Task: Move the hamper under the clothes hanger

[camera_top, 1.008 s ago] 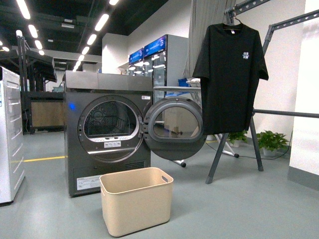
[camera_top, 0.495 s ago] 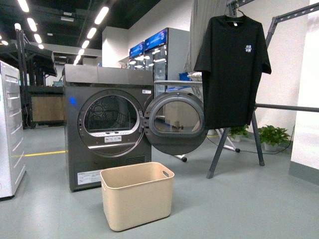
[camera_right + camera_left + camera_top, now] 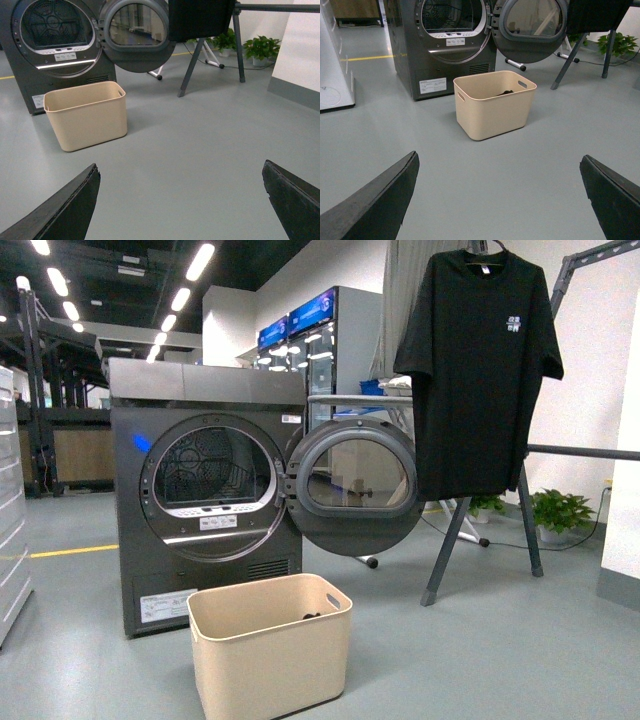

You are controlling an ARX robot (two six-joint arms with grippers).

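**CAUTION: HAMPER NOT YET GRIPPED, OBSTRUCTIONS ON THE PATH**

Both claws are spread wide and hold nothing. The left claw [image 3: 498, 156] and the right claw [image 3: 180, 164] hang above bare floor.

The hamper [image 3: 270, 645] stands on the floor ahead of both claws, well apart from them and toward the left-arm side of the right claw. It is not under the clothes hanger [image 3: 445, 550], which stands further ahead of the right claw, past the hamper.

Expect these faults:

1. Tipping. If you grip one rim only, the tapered hamper is likely to tilt and may spill the dark item [image 3: 506, 92] inside.
2. Door strike. The open dryer door [image 3: 355, 485] hangs just beyond the hamper, so a claw reaching for the far rim may hit it.
3. Leg snag. The hanger's splayed legs cross the route and could catch a hamper pushed straight across.
4. Fabric contact. The black T-shirt [image 3: 480, 370] hangs low, and an arm raised beneath it may drag it.
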